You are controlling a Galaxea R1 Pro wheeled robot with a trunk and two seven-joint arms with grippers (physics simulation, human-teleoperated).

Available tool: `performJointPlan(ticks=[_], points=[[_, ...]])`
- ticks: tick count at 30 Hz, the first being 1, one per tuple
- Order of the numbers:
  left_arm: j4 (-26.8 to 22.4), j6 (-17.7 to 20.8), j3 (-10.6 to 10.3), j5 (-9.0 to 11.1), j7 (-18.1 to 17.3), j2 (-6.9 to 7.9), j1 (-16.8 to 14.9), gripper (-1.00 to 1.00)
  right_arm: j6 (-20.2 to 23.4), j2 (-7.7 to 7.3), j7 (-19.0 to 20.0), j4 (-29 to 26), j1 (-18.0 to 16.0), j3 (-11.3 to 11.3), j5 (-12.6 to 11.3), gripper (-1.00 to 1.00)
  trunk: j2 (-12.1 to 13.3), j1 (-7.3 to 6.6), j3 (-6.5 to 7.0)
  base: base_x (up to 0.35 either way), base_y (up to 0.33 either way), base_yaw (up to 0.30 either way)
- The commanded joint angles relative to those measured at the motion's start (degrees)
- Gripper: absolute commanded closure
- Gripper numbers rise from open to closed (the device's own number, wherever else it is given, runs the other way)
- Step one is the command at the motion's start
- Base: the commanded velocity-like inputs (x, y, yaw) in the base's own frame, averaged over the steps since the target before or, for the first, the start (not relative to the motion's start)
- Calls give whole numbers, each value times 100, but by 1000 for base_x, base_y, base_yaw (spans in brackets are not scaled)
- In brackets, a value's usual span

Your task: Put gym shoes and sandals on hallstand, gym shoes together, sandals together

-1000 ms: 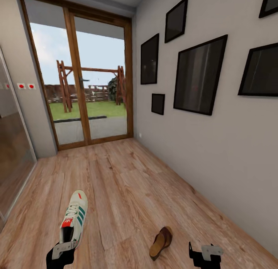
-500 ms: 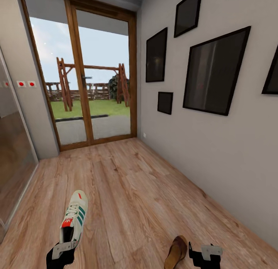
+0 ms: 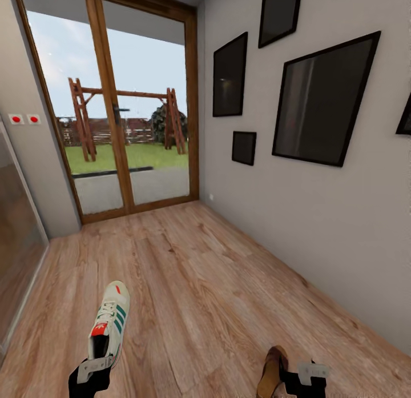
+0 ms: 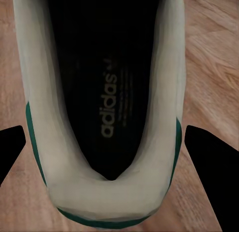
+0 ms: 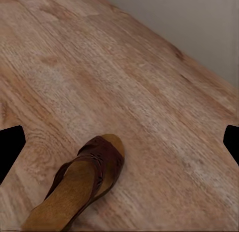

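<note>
The left gripper holds a gym shoe by its heel; in the left wrist view the shoe's heel collar sits between the two dark fingers, one at each side, and the black insole with its printed lettering faces the camera; the shoe is off the corridor floor, toe pointing away from the robot toward the glass door; the fingers stand about as wide as the heel and look closed against it, though the contact itself is hard to see.

The right gripper hangs low with a sandal lying on the floor just beside it, on the side toward the shoe; in the right wrist view the sandal lies flat below and between the spread fingers, well apart from both, tan footbed up, brown strap across the toe; the fingers are wide and hold nothing.

Beyond the shoe the wood planks run bare up to the door; a grey wall runs along the side of the sandal, carrying several dark picture frames; through the door's glass, a lawn and a wooden swing frame; two red switches sit on the wall next to the door, on the shoe's side.
</note>
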Motion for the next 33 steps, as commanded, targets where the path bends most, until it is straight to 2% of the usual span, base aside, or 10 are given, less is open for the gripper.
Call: performJointPlan(ticks=[1,8,18,33], points=[[5,-11,40,8,-54,-2,-4,100,-5,-1,-48,5,-5,21,28,-100,-2,-1,-13,5,239,-192],[5,-11,38,8,-54,-6,-4,100,-7,3,-52,5,-5,21,28,-100,-2,-1,-41,2,138,-116],[11,-11,37,0,-54,-7,-4,100,-5,7,-52,3,-5,21,28,-100,-2,-1,-43,0,5,-28],[19,-11,42,8,-54,-5,-4,100,1,7,-52,5,-5,21,28,-100,-2,-1,-87,0,42,-248]])
